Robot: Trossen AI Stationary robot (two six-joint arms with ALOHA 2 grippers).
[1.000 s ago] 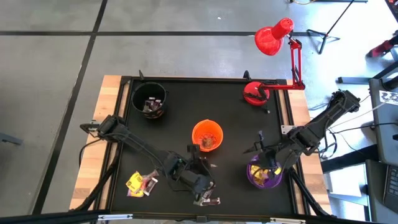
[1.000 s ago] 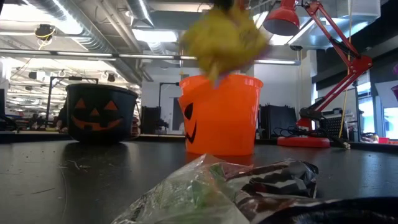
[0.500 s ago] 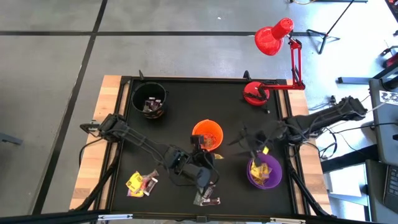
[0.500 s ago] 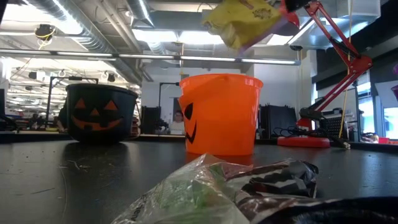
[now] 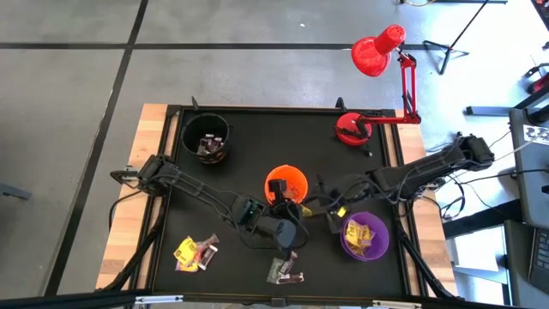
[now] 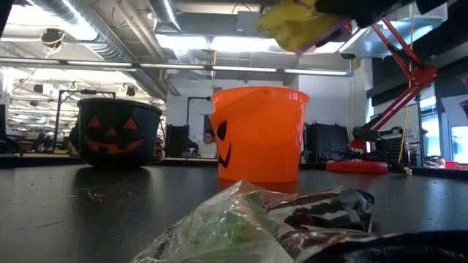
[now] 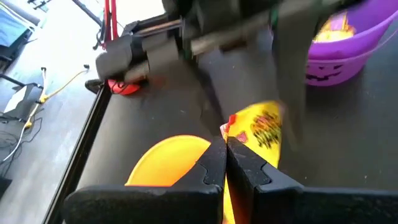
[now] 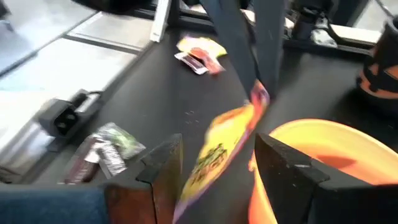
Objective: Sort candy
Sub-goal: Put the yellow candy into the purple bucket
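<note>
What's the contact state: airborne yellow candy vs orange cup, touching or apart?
Apart. In the low view, the yellow candy hangs well above the rim of the orange cup, with the room's background visible between them.

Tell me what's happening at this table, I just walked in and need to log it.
The two-armed robot is sorting wrapped sweets into pumpkin-face cups. The right tool hangs between the round orange plastic cup and the round purple cup, with a yellow-wrapped candy dangling between its fingers. The left tool, shut on that candy, sits close by the orange cup. A black cup holds dark sweets, and more candy lies in a small pile on the black table.
</note>
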